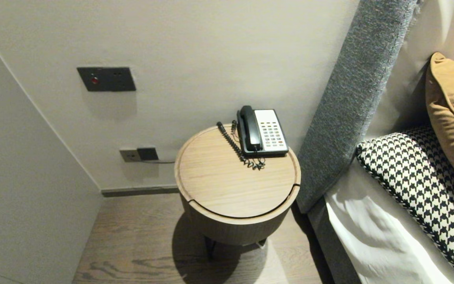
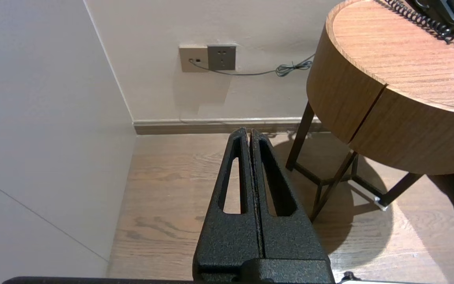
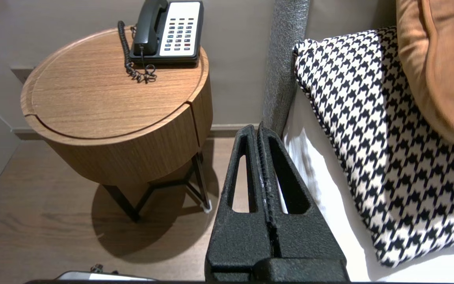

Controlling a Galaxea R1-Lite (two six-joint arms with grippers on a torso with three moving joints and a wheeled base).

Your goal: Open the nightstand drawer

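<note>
A black and white desk telephone (image 1: pixel 263 132) with a coiled cord (image 1: pixel 235 145) sits at the back right of a round wooden bedside table (image 1: pixel 227 189). The handset rests in its cradle. Neither arm shows in the head view. My left gripper (image 2: pixel 248 132) is shut and empty, hanging low over the wooden floor to the left of the table (image 2: pixel 392 79). My right gripper (image 3: pixel 259 128) is shut and empty too, between the table (image 3: pixel 105 98) and the bed, well short of the telephone (image 3: pixel 168 33).
A grey upholstered headboard (image 1: pixel 353 98) and a bed with a houndstooth pillow (image 1: pixel 424 185) and an orange cushion (image 1: pixel 453 114) stand right of the table. Wall sockets (image 1: pixel 138 154) with a cable and a dark switch plate (image 1: pixel 106 79) are on the back wall. A side wall closes the left.
</note>
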